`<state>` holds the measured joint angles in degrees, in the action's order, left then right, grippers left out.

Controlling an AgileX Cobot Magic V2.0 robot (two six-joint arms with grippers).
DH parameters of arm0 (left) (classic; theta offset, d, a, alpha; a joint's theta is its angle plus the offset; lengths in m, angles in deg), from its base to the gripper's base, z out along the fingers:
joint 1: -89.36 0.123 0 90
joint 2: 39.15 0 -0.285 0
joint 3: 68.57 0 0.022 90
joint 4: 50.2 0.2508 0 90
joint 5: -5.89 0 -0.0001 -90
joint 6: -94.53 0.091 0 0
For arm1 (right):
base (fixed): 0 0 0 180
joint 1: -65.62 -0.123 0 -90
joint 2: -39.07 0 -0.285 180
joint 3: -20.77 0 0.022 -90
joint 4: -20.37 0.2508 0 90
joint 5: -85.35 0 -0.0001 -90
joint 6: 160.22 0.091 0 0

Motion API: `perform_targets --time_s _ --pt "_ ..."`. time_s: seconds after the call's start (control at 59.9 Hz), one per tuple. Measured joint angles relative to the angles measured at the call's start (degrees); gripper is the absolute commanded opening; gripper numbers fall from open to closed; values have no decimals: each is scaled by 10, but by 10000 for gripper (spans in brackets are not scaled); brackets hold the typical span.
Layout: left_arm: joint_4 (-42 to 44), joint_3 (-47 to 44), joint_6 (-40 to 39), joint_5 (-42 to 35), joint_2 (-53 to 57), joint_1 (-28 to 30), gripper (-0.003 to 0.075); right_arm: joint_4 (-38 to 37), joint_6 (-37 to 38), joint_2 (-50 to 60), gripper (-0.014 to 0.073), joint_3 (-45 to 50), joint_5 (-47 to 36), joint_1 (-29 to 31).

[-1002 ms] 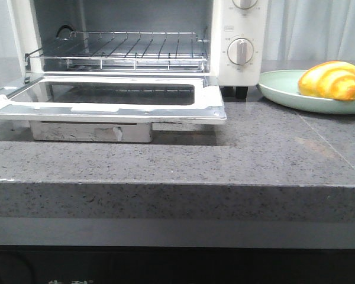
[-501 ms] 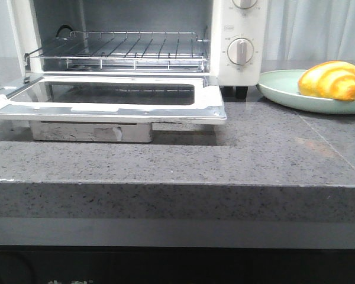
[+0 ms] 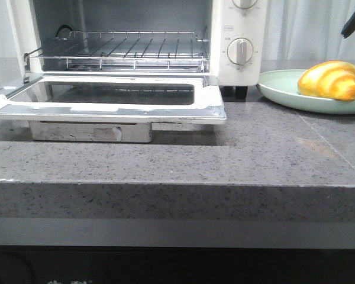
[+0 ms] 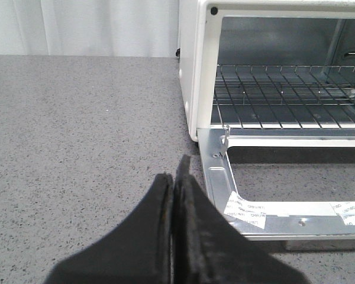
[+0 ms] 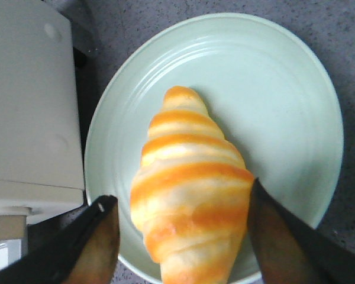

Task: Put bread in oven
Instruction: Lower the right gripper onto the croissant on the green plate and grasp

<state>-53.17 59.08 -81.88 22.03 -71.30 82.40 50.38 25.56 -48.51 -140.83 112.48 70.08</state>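
Bread lies on pale green plate, on the grey speckled counter to the right of the oven. Striped yellow-orange roll, glossy, resting flat near plate centre in the right wrist view.

Right gripper is above the bread, fingers spread wide, one on each side of the roll, not touching it, nothing held. In the front view only a dark tip of that arm shows at the top right, above the plate.

Oven door is dropped open, lying flat toward the camera; wire rack bare inside. Dial on the right panel, black foot just beside plate rim.

Left gripper sits high over the counter at the oven's left side, fingers pressed together, gripping nothing, near door's corner.
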Motion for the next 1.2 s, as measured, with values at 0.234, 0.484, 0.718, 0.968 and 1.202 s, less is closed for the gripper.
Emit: perform_targets --time_s 0.234,0.484,0.718,0.968,1.202 --pt "0 0 0 0 0 0 -20 0 0 -45 488 -10 4 0" --pt "0 0 0 0 0 0 -20 11 0 -73 488 -20 9 0" --pt "0 0 0 0 0 0 -20 45 -20 -86 447 -25 19 0" --pt "0 0 0 0 0 0 -20 79 -44 -91 128 -25 23 0" --pt "0 0 0 0 0 0 -20 82 -48 -90 35 -25 24 0"
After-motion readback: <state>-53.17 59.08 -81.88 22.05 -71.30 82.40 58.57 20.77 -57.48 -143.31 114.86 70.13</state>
